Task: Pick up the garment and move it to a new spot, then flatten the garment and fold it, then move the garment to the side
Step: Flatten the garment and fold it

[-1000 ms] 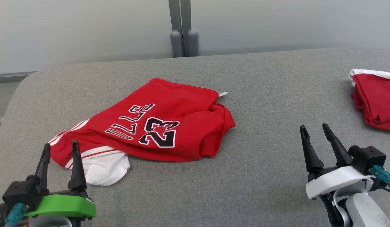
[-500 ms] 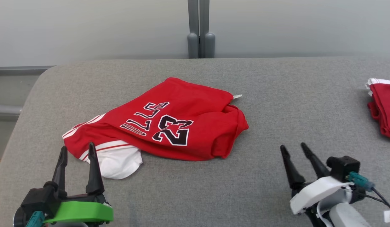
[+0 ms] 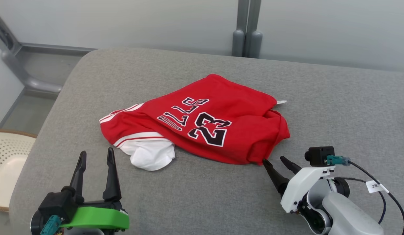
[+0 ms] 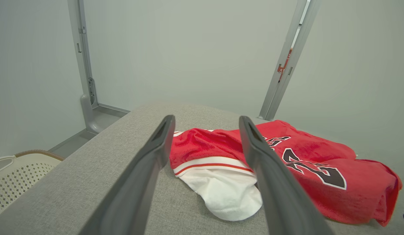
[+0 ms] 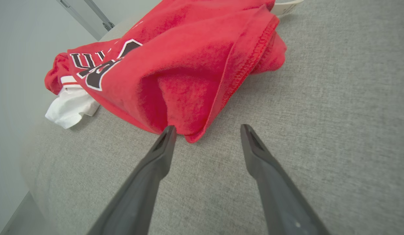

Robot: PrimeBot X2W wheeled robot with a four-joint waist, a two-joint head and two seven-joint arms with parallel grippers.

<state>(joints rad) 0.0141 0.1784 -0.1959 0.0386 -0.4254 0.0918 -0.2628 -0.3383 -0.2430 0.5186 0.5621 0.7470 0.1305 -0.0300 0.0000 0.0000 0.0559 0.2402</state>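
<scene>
**Operator:** What's at my far left?

**Spotter:** A pale perforated basket (image 3: pixel 7 163), just past the left edge of the gray padded table (image 3: pixel 335 98).

**Operator:** And my left gripper?

**Spotter:** Your left gripper (image 3: pixel 96 151) stands over the near left part of the table. Its two dark fingers are spread wide with only gray cloth between them. It points toward the garment but is clear of it. In your left wrist view the white end of the fabric lies ahead, past the fingertips.

**Operator:** Where is the garment?

**Spotter:** The garment (image 3: pixel 221 114) is a red jersey with black-and-white lettering and a "23". It lies crumpled in the middle of the table. A white sleeve (image 3: pixel 149 156) with a red stripe sticks out from under its near left edge. A small white tag (image 3: pixel 282 102) pokes out at its far right.

**Operator:** And the right side?

**Spotter:** Your right gripper (image 3: pixel 273 159) sits low at the garment's near right corner, fingers parted and gripping nothing. In your right wrist view one fingertip (image 5: pixel 166 140) is right at the folded red hem, and I cannot tell whether it touches. The other finger is over bare table.
</scene>
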